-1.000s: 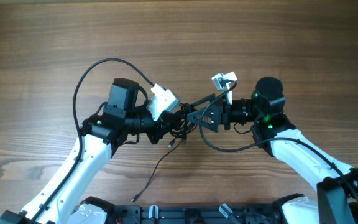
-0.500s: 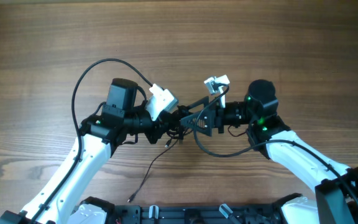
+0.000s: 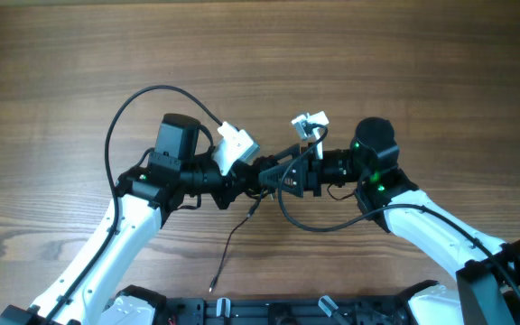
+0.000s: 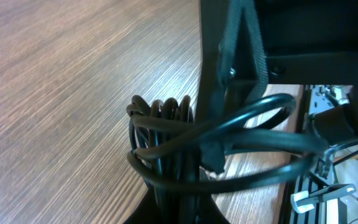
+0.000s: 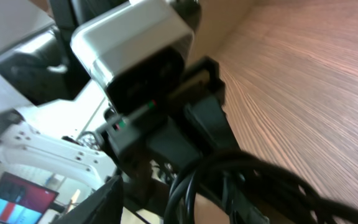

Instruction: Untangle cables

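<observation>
My left fingers (image 3: 249,182) clamp the cables (image 4: 164,144), midway between the surface's (image 3: 350,54) side edges. My right fingers (image 3: 274,176) are just beside them; they are half open; whether closing, I cannot tell.

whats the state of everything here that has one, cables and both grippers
cable bundle: tangled coil, held between the two grippers
loose cable tail: trailing free from the bundle, not gripped
left gripper: shut on the cable bundle
right gripper: up against the bundle; half open; whether closing cannot be told
</observation>
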